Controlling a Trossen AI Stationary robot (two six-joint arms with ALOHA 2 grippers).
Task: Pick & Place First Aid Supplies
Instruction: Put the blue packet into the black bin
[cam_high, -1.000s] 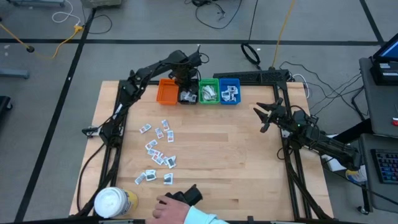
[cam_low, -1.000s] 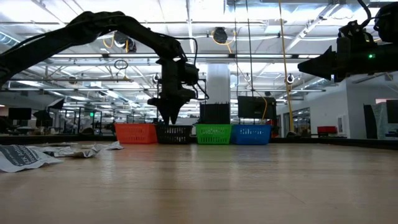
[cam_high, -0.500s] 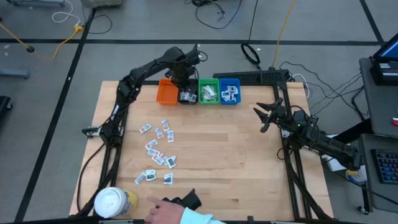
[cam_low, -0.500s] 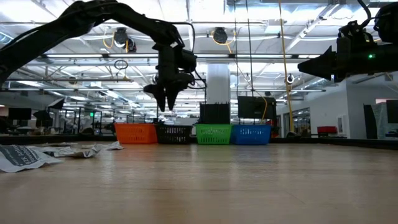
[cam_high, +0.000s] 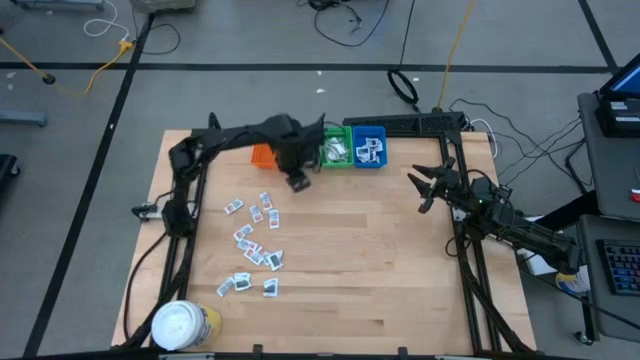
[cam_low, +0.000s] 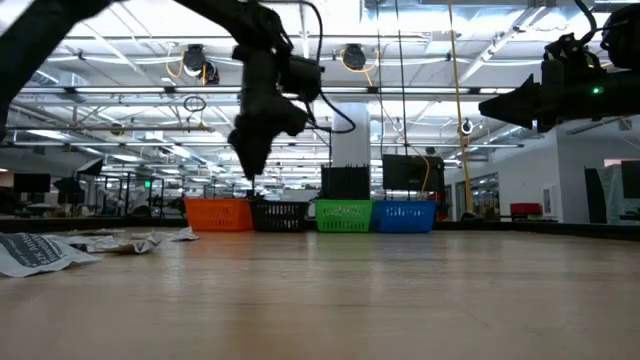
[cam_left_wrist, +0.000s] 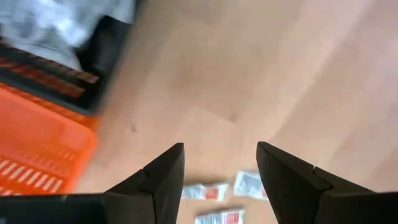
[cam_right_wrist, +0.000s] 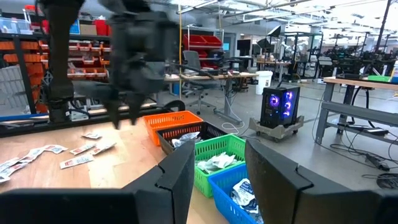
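Observation:
The first aid supplies (cam_high: 255, 240) lie scattered as small white packets on the wooden table's left half. More of them fill the black bin (cam_left_wrist: 74, 53), the green bin (cam_high: 337, 147) and the blue bin (cam_high: 369, 146) at the far edge. My left gripper (cam_high: 298, 182) hangs open, pointing down, above bare wood just in front of the bins, with nothing between its fingers (cam_left_wrist: 165, 177). Three packets (cam_left_wrist: 208, 191) show on the table past them. My right gripper (cam_high: 425, 185) waits open at the table's right side, raised and level.
An orange bin (cam_high: 264, 153) stands left of the black one, in a row of several bins (cam_low: 279, 214). A yellow round tub with a white lid (cam_high: 180, 325) sits at the near left corner. Bare wood lies in the middle and right of the table (cam_high: 380, 240).
My left gripper has risen out of the black bin and swung toward the table's near edge, to above the wood in front of the bins. Its fingers have parted wider. A person's hand at the near edge has drawn back out of view.

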